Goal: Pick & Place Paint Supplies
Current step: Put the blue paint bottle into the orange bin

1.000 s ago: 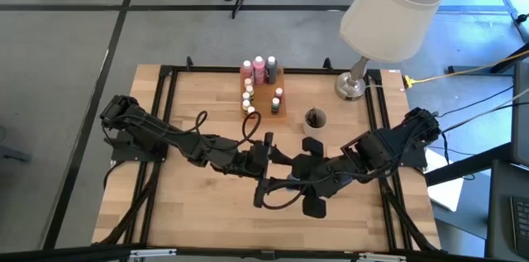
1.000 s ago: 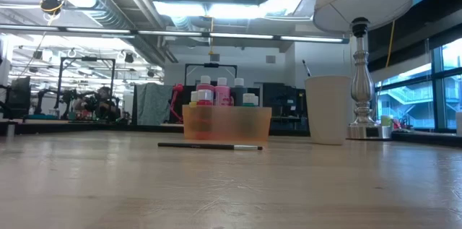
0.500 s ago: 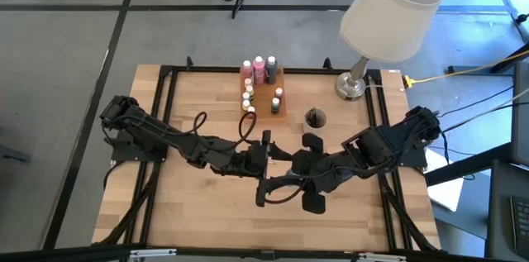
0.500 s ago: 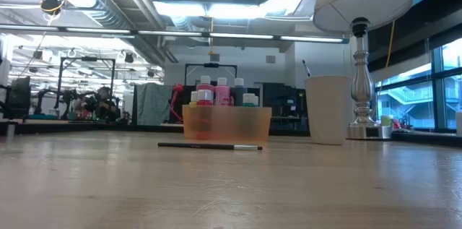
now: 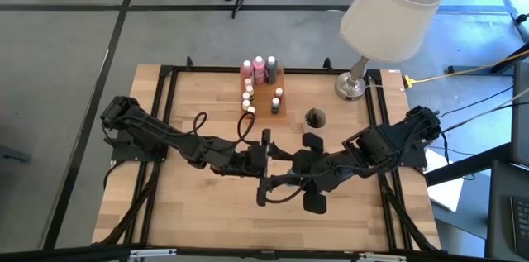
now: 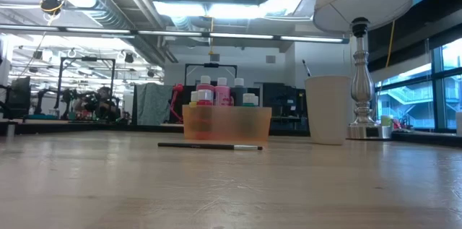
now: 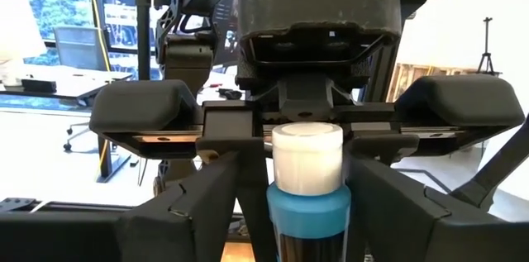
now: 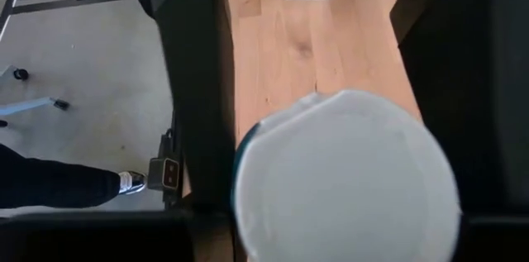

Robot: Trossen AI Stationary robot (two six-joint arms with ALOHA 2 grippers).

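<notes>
presently, mid-counter: blue bottle (image 7: 307,181), white cap, pinched in right gripper (image 5: 277,181) facing left gripper (image 5: 263,156), whose fingers stand spread either side, likely a handover; other bottles in tray (image 5: 266,95) near far edge.

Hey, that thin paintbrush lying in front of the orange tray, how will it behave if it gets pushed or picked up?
The paintbrush looks thin and round, so a sideways push would likely roll it. It lies flat on the table, so pinching it may be fiddly. It is probably light and stiff.
</notes>
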